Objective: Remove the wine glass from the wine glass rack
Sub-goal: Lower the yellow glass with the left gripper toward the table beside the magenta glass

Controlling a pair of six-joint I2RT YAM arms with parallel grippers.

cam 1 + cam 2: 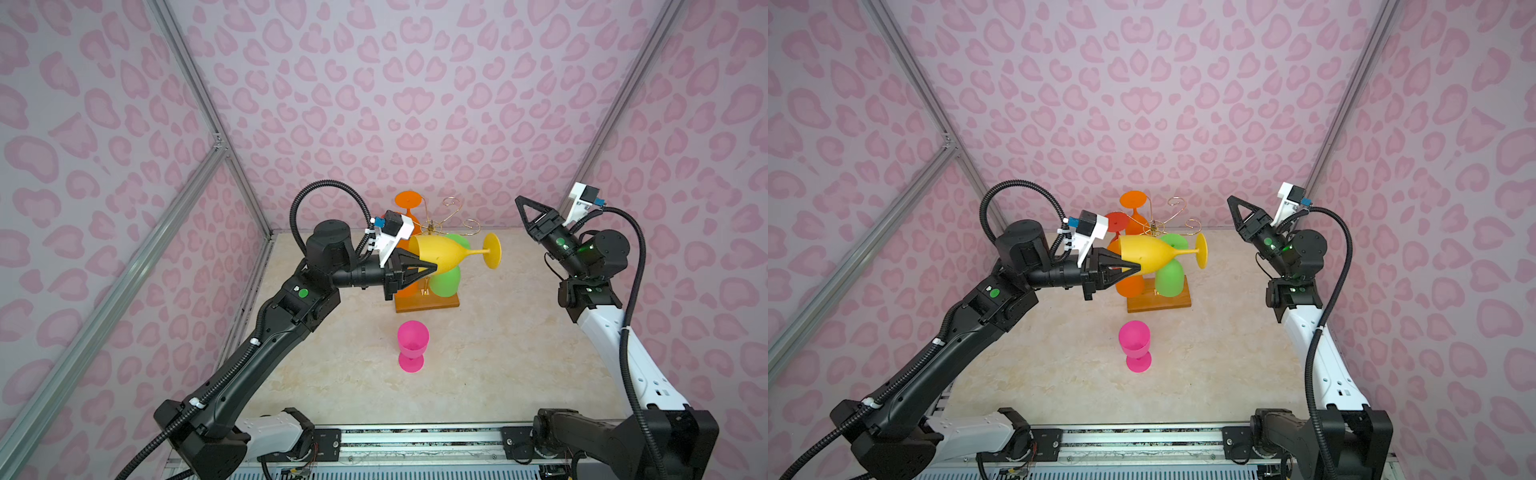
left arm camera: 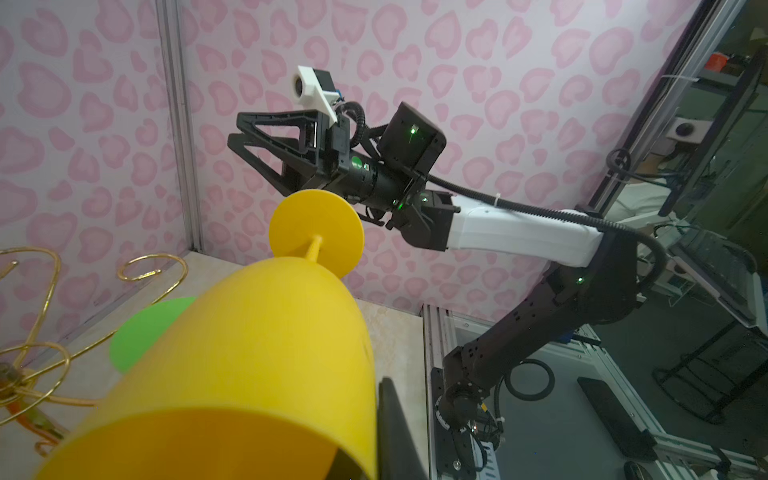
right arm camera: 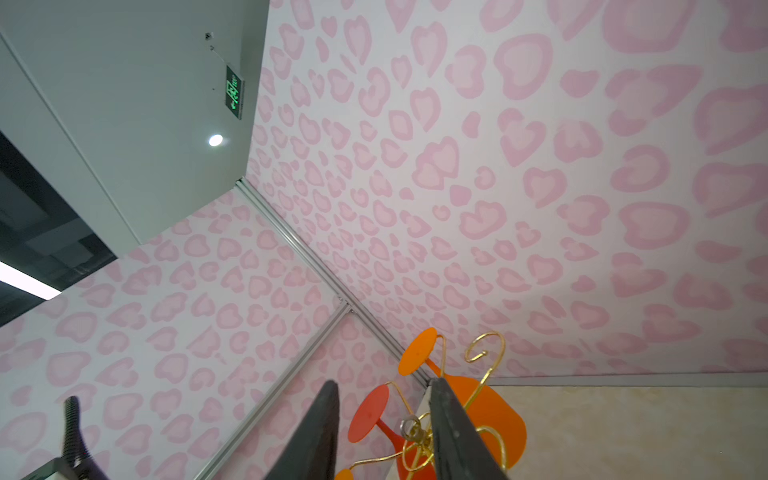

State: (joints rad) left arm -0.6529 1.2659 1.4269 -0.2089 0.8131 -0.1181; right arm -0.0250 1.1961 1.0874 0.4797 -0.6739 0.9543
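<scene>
**Q:** State of the left fingers?

**A:** The left fingers (image 1: 426, 268) pinch the bowl wall of the yellow wine glass (image 1: 446, 253) at its rim. The left wrist view shows one finger flat against the outside of the bowl. The other finger is hidden.

**Q:** Attitude of the glass?

**A:** It lies level in the air. The mouth faces left, toward the wrist. The stem and foot point right.

**Q:** Position relative to the wine glass rack?

**A:** The glass is held just to the near side of the wine glass rack (image 1: 428, 306), level with its top. In both top views it overlaps the rack. In the left wrist view the gold wire arms lie beside the bowl and none touches it.

**Q:** State of the right fingers?

**A:** The right fingers (image 3: 320, 440) are spread part way and hold nothing. They are raised at the right of the scene, well apart from the rack. The tips point up and to the far left.

**Q:** Remaining items?

**A:** A green glass (image 1: 445, 282) hangs bowl down on the near right of the rack, partly behind the yellow bowl. An orange glass (image 1: 409, 200) and a red glass (image 1: 1118, 220) hang on the far side, feet up. The wooden base of the rack rests on the worktop (image 1: 519, 353). A pink glass (image 1: 412, 343) stands upright on the worktop, to the near side of the base and apart from it.
</scene>
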